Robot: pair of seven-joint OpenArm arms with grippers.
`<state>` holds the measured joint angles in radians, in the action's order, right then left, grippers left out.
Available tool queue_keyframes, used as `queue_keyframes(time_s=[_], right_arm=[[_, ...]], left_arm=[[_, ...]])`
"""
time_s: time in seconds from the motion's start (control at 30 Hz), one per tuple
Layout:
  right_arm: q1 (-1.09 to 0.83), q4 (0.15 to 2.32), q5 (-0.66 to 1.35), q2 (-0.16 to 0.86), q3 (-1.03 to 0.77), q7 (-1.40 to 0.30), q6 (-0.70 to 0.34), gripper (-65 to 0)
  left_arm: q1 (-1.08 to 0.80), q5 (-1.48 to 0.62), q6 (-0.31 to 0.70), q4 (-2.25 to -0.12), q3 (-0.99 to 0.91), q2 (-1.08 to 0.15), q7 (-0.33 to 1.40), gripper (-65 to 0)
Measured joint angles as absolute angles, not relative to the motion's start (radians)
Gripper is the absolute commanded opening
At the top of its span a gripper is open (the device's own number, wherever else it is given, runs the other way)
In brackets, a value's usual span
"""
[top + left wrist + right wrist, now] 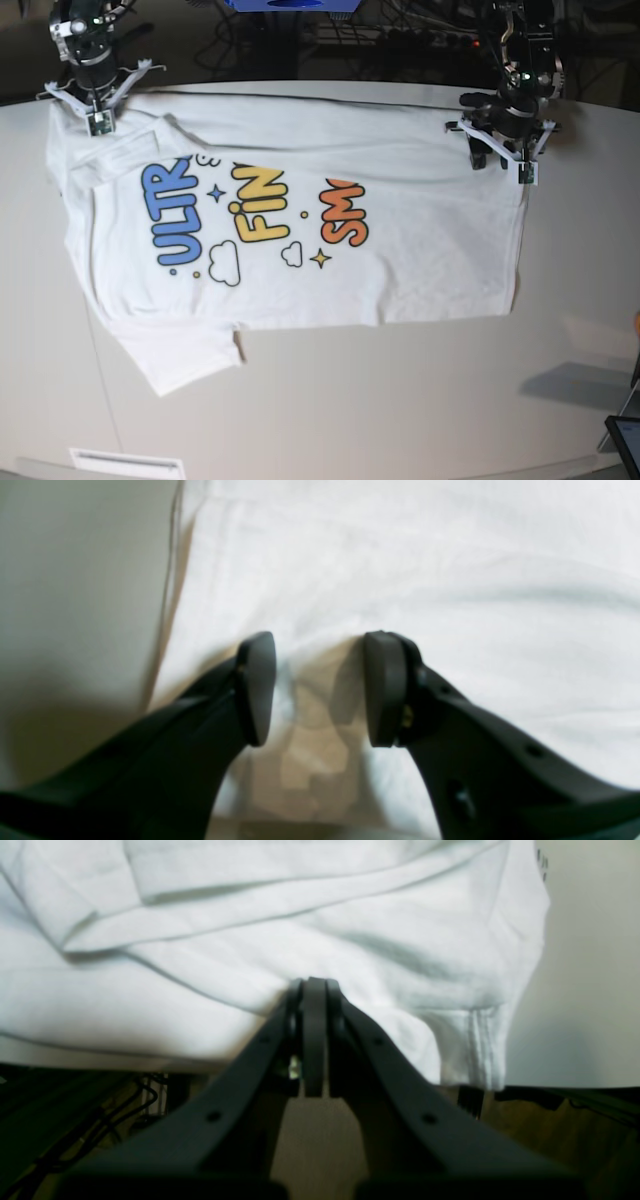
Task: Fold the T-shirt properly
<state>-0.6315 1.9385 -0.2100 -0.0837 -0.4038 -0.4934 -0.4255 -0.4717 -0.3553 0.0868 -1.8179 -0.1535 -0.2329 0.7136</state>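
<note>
I am looking into a robotics lab. A wide pale table (400, 400) fills the base view, and two black robot arms stand at its far edge, each with a wrist camera. Behind the table's far edge I see a dark tangle of cables (420, 35) and a blue object (290, 5). Under the table's edge, the right wrist view shows more cables (125, 1110).

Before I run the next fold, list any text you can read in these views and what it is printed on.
"ULTR" in blue, its last letter hidden under a fold: on the T-shirt.
"FIN" in yellow, cut off by the same fold: on the T-shirt.
"SM" in orange, the rest folded under: on the T-shirt.
Small dark marks near the shirt's edge in the right wrist view: too blurred to read.
Left wrist view: no text.
</note>
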Motion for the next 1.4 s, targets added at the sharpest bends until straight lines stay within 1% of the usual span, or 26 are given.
queue_keyframes(time_s=[0.4, 0.6, 0.7, 0.77, 0.9, 1.0, 1.03, 1.1, 1.2, 1.27, 1.33, 1.4], right_arm=[[-0.616, 1.94, -0.213, -0.083, -0.404, -0.501, -0.426, -64.0], [-0.616, 1.963, -0.213, -0.083, -0.404, -0.503, -0.429, -61.5], [-0.616, 1.98, -0.213, -0.081, -0.401, -0.502, -0.429, -61.7], [-0.615, 1.982, -0.213, -0.081, -0.401, -0.467, -0.429, -61.5], [-0.636, 1.982, -0.212, -0.081, -0.396, -0.372, -0.429, -61.4], [-0.692, 1.983, -0.216, -0.081, -0.374, -0.289, -0.491, -61.4], [-0.71, 1.983, -0.216, -0.082, -0.369, -0.242, -0.526, -61.4], [-0.738, 1.983, -0.213, -0.085, -0.368, -0.155, -0.558, -61.2], [-0.764, 1.985, -0.217, -0.083, -0.369, -0.147, -0.569, -61.2], [-0.77, 1.985, -0.218, -0.081, -0.369, -0.148, -0.594, -60.9], [-0.765, 1.985, -0.22, -0.081, -0.368, -0.146, -0.614, -58.8], [-0.765, 1.985, -0.221, -0.081, -0.368, -0.147, -0.651, -53.7]], left_arm=[[-0.498, -0.356, 0.086, -1.826, -0.154, -0.233, 0.697, -38.0], [-0.497, -0.341, 0.083, -1.873, -0.154, -0.236, 0.75, -37.8], [-0.488, -0.341, 0.05, -1.922, -0.154, -0.235, 0.777, -37.6], [-0.477, -0.341, 0.033, -1.958, -0.154, -0.234, 0.808, -37.6], [-0.474, -0.341, 0.034, -1.993, -0.154, -0.233, 0.824, -37.8], [-0.479, -0.341, 0.035, -1.991, -0.154, -0.233, 0.83, -37.8], [-0.481, -0.341, 0.035, -1.991, -0.154, -0.233, 0.829, -37.8], [-0.487, -0.341, 0.034, -1.99, -0.154, -0.232, 0.83, -37.8], [-0.485, -0.345, 0.035, -1.989, -0.179, -0.228, 0.83, -37.8], [-0.483, -0.341, 0.034, -1.989, -0.2, -0.229, 0.825, -37.8], [-0.482, -0.34, 0.034, -1.989, -0.203, -0.233, 0.826, -37.8], [-0.482, -0.341, 0.035, -1.989, -0.203, -0.232, 0.826, -37.8]])
